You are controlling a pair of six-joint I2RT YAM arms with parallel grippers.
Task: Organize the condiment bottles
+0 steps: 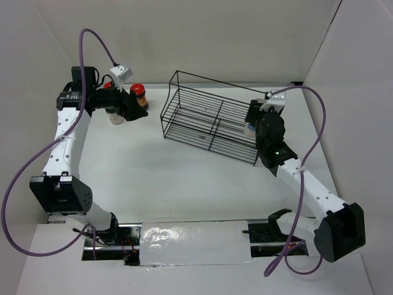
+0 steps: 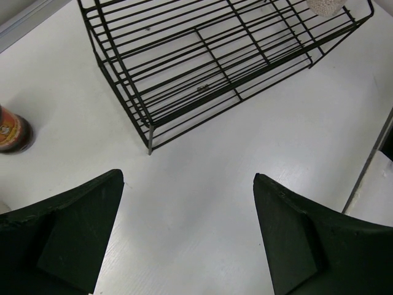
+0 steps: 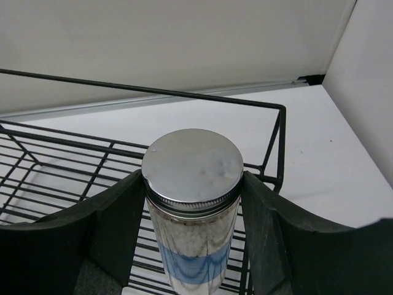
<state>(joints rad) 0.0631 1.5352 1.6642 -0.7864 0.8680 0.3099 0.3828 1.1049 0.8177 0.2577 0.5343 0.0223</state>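
A silver-lidded bottle is sitting clamped in the right claw at the wire rack's right end, apparently the first going in; a red-lidded jar is waiting on the counter left of the rack; the left claw is gaping wide, carrying nothing.

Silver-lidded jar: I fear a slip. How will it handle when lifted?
Probably rigid: the silver-lidded jar looks like clear glass or hard plastic. Its smooth wall may slip in the right end effector. Tall and narrow, it could tip when released.
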